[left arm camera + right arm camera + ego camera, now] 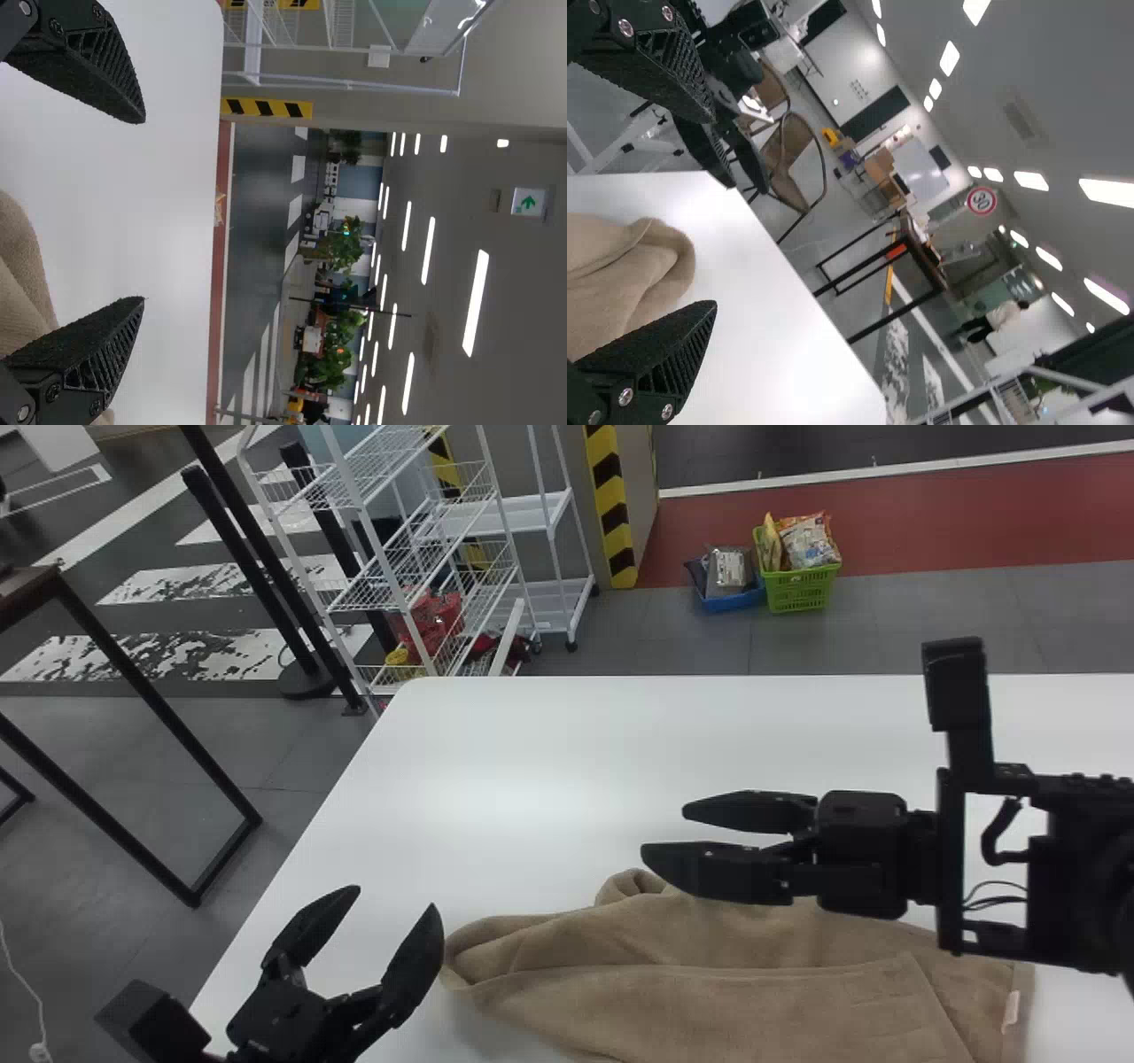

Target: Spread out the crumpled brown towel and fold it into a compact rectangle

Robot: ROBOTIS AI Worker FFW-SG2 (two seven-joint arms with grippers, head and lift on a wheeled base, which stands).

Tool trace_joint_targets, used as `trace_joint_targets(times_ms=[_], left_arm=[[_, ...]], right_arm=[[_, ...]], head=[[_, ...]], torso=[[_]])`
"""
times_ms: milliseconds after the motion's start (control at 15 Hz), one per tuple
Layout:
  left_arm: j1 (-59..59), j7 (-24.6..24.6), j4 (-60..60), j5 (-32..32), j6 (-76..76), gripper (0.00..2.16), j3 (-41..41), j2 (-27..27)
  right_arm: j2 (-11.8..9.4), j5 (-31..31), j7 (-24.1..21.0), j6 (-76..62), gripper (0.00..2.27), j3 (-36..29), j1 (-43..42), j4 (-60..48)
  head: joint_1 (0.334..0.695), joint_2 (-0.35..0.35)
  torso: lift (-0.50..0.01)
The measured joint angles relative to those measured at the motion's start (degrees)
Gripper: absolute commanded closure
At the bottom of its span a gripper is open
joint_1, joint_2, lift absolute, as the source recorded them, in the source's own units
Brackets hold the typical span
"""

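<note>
The brown towel (pixel 709 992) lies rumpled on the white table, its left end bunched and its top edge curled. My left gripper (pixel 394 903) is open just left of that bunched end, holding nothing. Over the towel's upper edge, my right gripper (pixel 664 831) points left with its fingers apart and nothing between them. In the left wrist view, the towel (pixel 19 274) lies beside the open left gripper (pixel 142 210). The right wrist view has the towel (pixel 629 274) near the open right gripper (pixel 713 212).
The white table (pixel 496 779) extends beyond the towel, with its left edge running diagonally. Past it stand a white wire rack (pixel 390 567), a green basket (pixel 797 589) and a blue tray (pixel 731 598) on the floor. A dark-framed table (pixel 151 691) is at the left.
</note>
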Motion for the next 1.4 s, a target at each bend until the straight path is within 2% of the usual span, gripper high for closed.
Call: trace_joint_targets(times_ms=[133, 467, 733, 1000, 1067, 1267, 1400], left_arm=[[0.0, -0.14, -0.05, 0.29, 0.01, 0.09, 0.62, 0.0], [-0.14, -0.18, 0.05, 0.58, 0.31, 0.09, 1.2, 0.0], [-0.18, -0.18, -0.12, 0.24, 0.51, 0.09, 0.88, 0.0], [-0.18, -0.3, 0.01, 0.21, 0.53, 0.09, 0.83, 0.0], [-0.18, -0.34, 0.02, 0.26, 0.53, 0.09, 0.88, 0.0], [-0.18, -0.35, 0.18, 0.61, 0.53, 0.09, 1.25, 0.0], [-0.19, -0.35, 0.27, 0.66, 0.53, 0.09, 1.41, 0.0]], right_arm=[[-0.09, 0.96, 0.05, 4.78, 0.14, -4.35, 1.53, -2.66], [-2.98, 2.43, 0.3, 20.98, 0.18, -15.51, 6.61, -10.2], [-3.26, 5.62, 0.22, 26.87, 0.22, -21.83, 5.68, -15.73], [-3.72, 12.25, 0.39, 27.05, 0.27, -22.63, -0.27, -15.8], [-4.41, 13.8, 0.8, 27.05, 0.27, -21.92, -1.26, -15.59], [-8.61, 17.49, 2.95, 27.04, 0.28, -18.7, -0.93, -15.47], [-9.99, 20.0, 4.62, 27.04, 0.28, -17.87, 1.69, -16.17]], head=[[0.695, 0.35], [0.695, 0.35], [0.695, 0.35], [0.695, 0.326], [0.695, 0.318], [0.695, 0.309], [0.695, 0.306]], torso=[[-0.127], [-0.127], [-0.127], [-0.127], [-0.127], [-0.127], [-0.127]])
